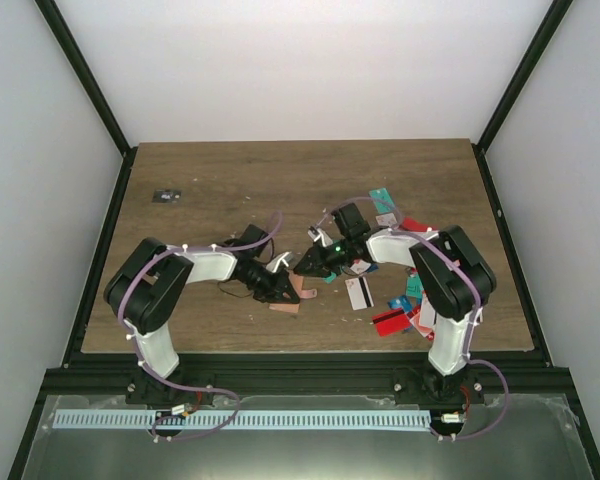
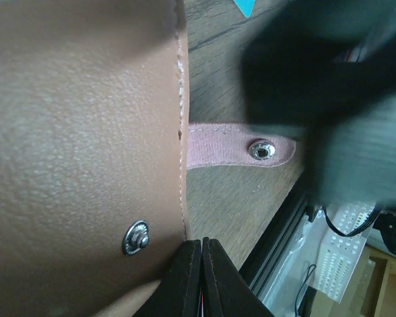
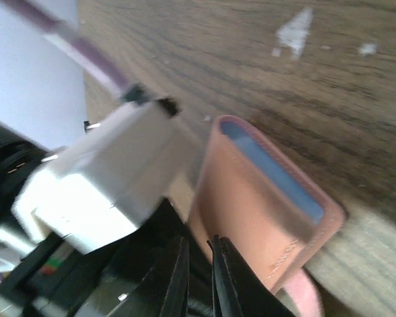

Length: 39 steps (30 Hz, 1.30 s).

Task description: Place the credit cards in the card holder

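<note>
Card holder at centre of worktop, long axis up-down in left-wrist view, tab pointing right, top cut off; left hand closed at its lower edge; right hand blurred, grip cannot tell.

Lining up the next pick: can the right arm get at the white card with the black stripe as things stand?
Probably yes. The white card lies uncovered just to the right of the right gripper, which need only back off the card holder.
</note>
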Each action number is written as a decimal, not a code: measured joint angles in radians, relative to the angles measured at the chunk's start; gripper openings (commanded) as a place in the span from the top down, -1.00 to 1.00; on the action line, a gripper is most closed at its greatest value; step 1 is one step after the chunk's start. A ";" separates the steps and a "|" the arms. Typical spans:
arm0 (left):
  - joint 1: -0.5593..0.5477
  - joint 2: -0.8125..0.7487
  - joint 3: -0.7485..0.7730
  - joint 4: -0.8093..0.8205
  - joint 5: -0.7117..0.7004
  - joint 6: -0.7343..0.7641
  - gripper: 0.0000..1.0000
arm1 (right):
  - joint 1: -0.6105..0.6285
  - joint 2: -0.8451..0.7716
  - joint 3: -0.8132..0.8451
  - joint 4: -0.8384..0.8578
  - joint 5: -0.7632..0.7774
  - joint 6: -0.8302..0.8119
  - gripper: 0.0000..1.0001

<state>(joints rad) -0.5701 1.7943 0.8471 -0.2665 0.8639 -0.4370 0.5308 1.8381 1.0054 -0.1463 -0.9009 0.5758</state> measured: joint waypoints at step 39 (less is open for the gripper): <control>0.042 -0.043 0.088 -0.269 -0.241 0.147 0.92 | 0.003 0.059 -0.064 -0.009 0.040 -0.108 0.78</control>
<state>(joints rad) -0.5278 1.7508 0.9348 -0.5354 0.6228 -0.2901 0.5335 1.8973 0.9413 -0.1551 -0.8604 0.4679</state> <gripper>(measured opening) 0.039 0.098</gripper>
